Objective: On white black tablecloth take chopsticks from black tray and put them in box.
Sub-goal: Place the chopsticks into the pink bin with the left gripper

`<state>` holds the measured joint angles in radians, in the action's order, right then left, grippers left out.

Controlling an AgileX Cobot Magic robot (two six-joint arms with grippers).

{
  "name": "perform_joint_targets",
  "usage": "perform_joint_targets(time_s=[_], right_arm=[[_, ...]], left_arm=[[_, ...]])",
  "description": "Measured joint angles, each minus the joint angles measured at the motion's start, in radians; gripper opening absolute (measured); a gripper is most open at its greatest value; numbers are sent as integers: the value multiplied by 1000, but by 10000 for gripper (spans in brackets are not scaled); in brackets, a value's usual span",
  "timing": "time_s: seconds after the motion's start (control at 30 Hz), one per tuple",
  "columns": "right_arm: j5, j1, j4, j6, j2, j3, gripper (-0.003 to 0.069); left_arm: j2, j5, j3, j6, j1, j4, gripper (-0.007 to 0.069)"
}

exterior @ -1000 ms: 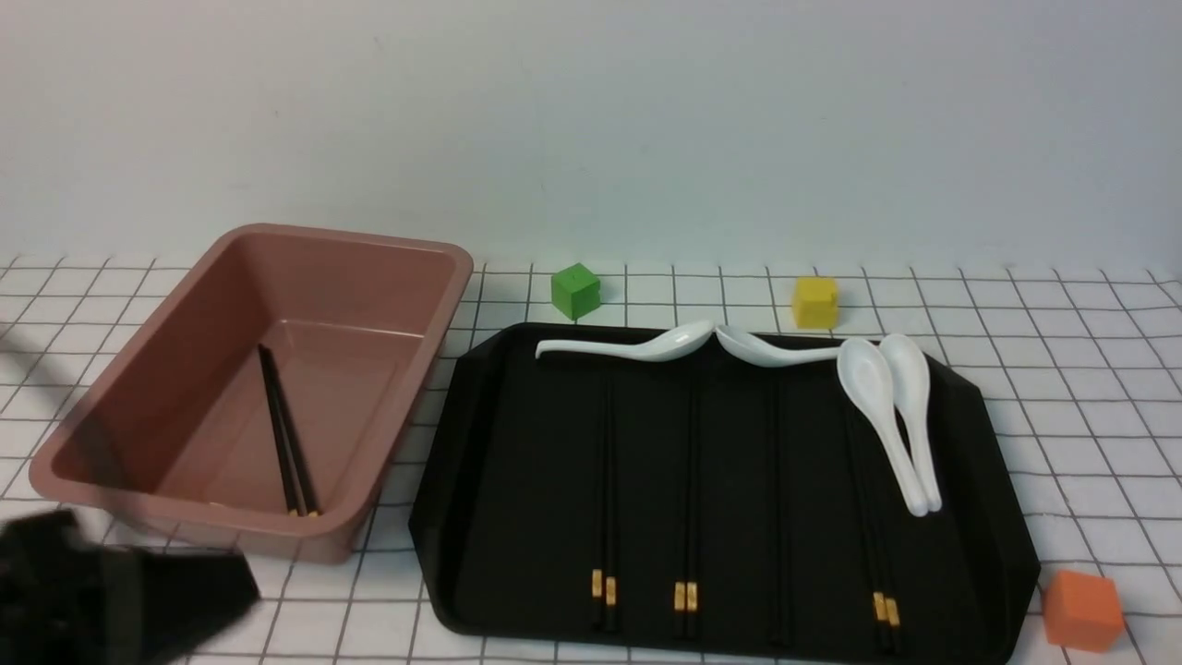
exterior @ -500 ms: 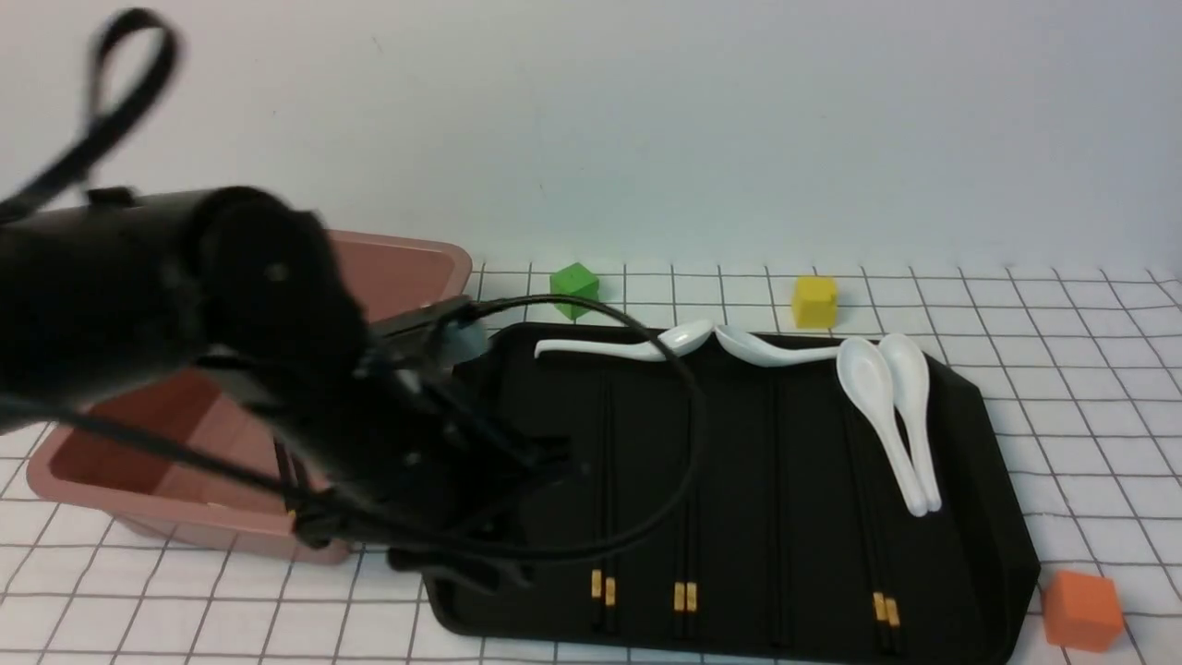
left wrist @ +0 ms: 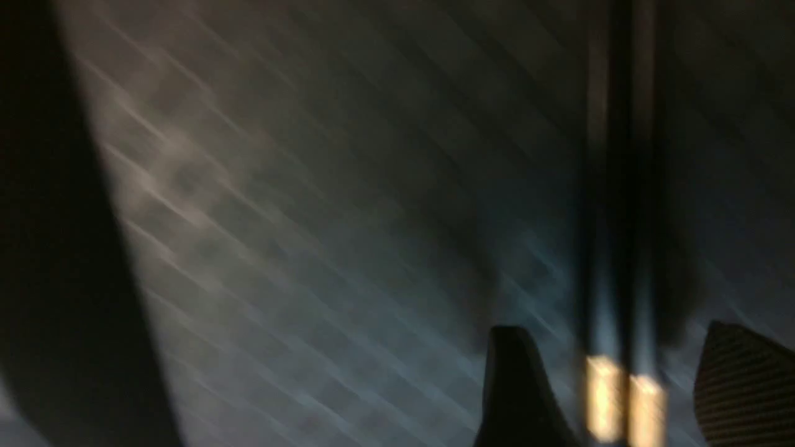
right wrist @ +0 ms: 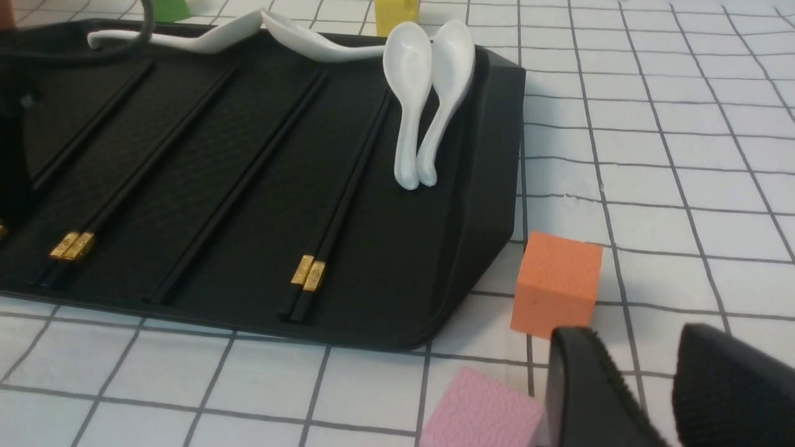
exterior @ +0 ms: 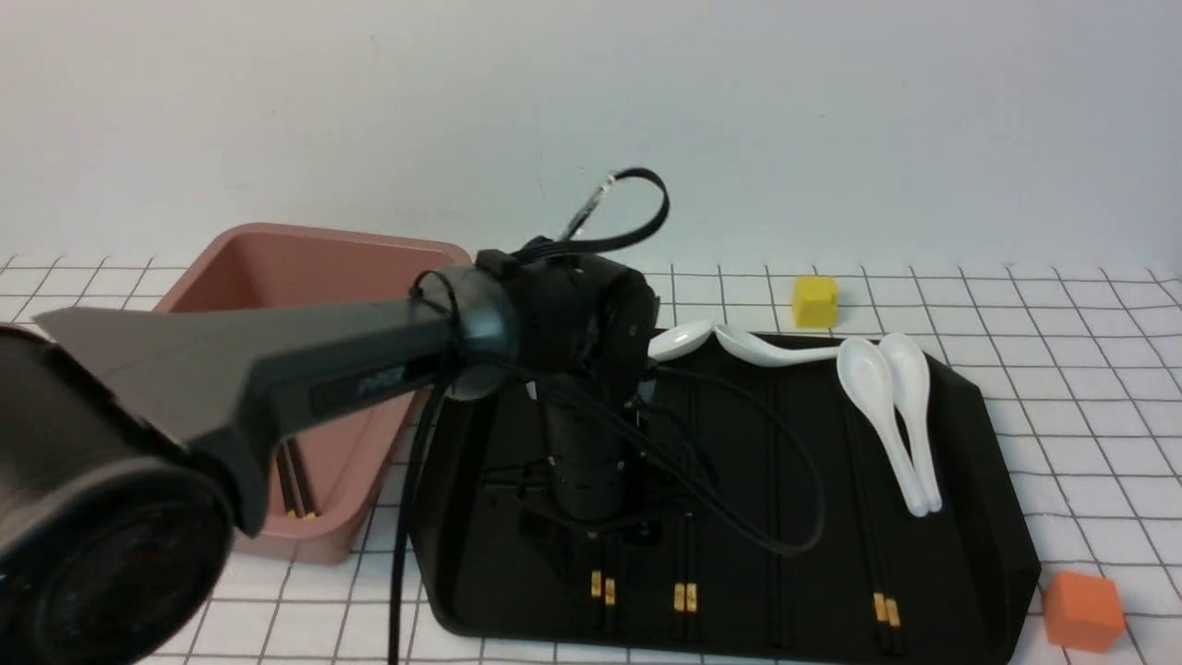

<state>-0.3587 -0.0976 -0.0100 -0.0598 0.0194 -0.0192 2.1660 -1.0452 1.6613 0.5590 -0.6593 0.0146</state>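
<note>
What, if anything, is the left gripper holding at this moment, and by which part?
Nothing: the left gripper is open, its fingers on either side of a chopstick pair near the gold bands.

Chopsticks [exterior: 685, 563] lie in pairs on the tray [exterior: 729, 642], with more chopsticks inside the box [exterior: 342, 526] at the tray's ten o'clock. Spoons [exterior: 882, 416] rest along the tray's twelve o'clock side and at its one o'clock, while one cube [exterior: 814, 302] sits beyond at twelve and another cube [exterior: 1082, 611] stands on the tablecloth [exterior: 1090, 388] at four o'clock.
</note>
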Motion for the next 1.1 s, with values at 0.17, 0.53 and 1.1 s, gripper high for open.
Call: perform_joint_targets(time_s=[0.17, 0.53, 1.1], right_arm=[[0, 0, 0, 0, 0, 0, 239], [0, 0, 0, 0, 0, 0, 239], [0, 0, 0, 0, 0, 0, 239]], left_arm=[[8, 17, 20, 5, -18, -53, 355], [11, -16, 31, 28, -26, -31, 122], [-391, 4, -211, -57, 473, -46, 122]])
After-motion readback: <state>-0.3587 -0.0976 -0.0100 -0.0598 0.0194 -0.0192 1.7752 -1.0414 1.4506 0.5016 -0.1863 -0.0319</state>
